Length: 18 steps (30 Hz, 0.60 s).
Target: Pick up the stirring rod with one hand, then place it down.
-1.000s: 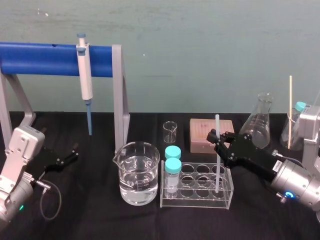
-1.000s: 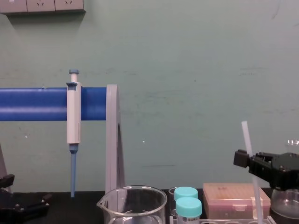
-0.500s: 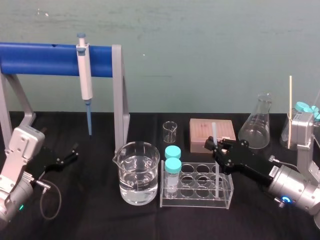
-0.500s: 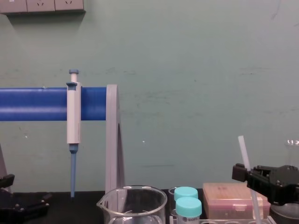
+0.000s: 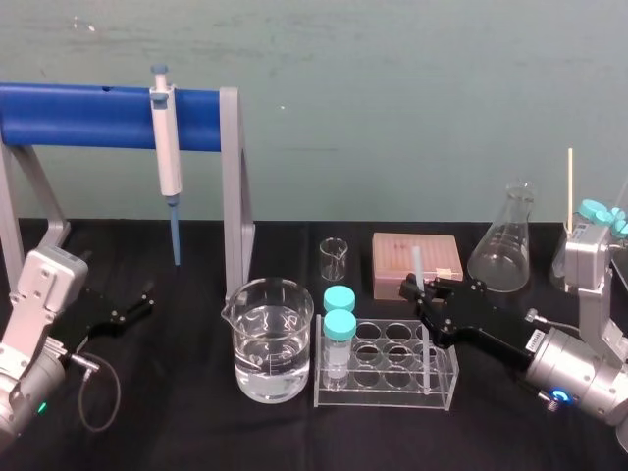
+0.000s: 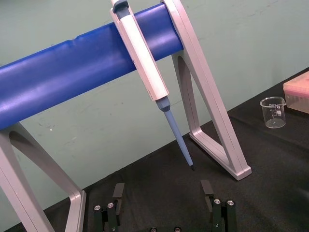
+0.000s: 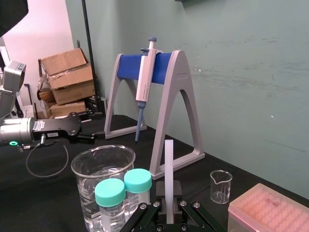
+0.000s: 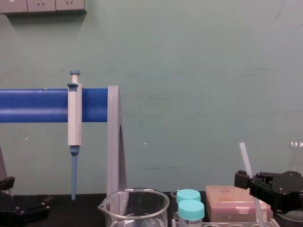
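The stirring rod (image 5: 417, 263) is a thin translucent white stick standing nearly upright, its lower end down in the right end of the clear tube rack (image 5: 383, 400). My right gripper (image 5: 424, 291) is shut on the rod partway up, reaching in from the right. The chest view has the rod (image 8: 244, 156) rising above the gripper (image 8: 251, 187). From the right wrist, the rod (image 7: 169, 174) sticks up between the closed fingers of that gripper (image 7: 169, 212). My left gripper (image 5: 132, 309) rests open on the black table at the far left, its fingers (image 6: 118, 193) wide apart around nothing.
A beaker of water (image 5: 270, 339) stands left of the rack, with two teal-capped tubes (image 5: 340, 324) in the rack's left end. Behind are a small beaker (image 5: 334, 257), a pink tip box (image 5: 437, 257) and a conical flask (image 5: 505, 240). A pipette (image 5: 167, 147) hangs on the blue stand (image 5: 88, 116).
My right gripper has come down and slightly left with the rod, lowering the rod deeper into the rack. The left arm has not moved.
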Motion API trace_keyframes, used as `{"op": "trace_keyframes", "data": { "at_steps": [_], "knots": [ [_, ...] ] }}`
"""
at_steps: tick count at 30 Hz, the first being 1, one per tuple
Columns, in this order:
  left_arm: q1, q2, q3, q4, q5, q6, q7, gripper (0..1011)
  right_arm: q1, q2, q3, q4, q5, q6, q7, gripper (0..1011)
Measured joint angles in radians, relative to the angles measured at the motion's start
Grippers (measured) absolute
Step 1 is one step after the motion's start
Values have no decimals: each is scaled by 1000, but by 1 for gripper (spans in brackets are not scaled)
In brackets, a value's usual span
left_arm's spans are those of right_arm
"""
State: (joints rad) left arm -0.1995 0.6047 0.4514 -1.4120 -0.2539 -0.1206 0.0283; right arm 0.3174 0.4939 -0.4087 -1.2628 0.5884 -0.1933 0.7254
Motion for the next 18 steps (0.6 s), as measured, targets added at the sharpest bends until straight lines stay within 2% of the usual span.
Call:
{"op": "trace_keyframes", "data": {
  "at_steps": [8, 14, 15, 17, 18],
  "knots": [
    [0, 0, 0, 0, 0, 0, 0, 1000, 0, 0, 1, 0, 1, 1, 0, 82],
    [0, 0, 0, 0, 0, 0, 0, 1000, 0, 0, 1, 0, 3, 1, 0, 228],
    [0, 0, 0, 0, 0, 0, 0, 1000, 0, 0, 2, 0, 3, 1, 0, 295],
    [0, 0, 0, 0, 0, 0, 0, 1000, 0, 0, 2, 0, 3, 1, 0, 336],
    [0, 0, 0, 0, 0, 0, 0, 1000, 0, 0, 2, 0, 4, 1, 0, 396]
  ]
}}
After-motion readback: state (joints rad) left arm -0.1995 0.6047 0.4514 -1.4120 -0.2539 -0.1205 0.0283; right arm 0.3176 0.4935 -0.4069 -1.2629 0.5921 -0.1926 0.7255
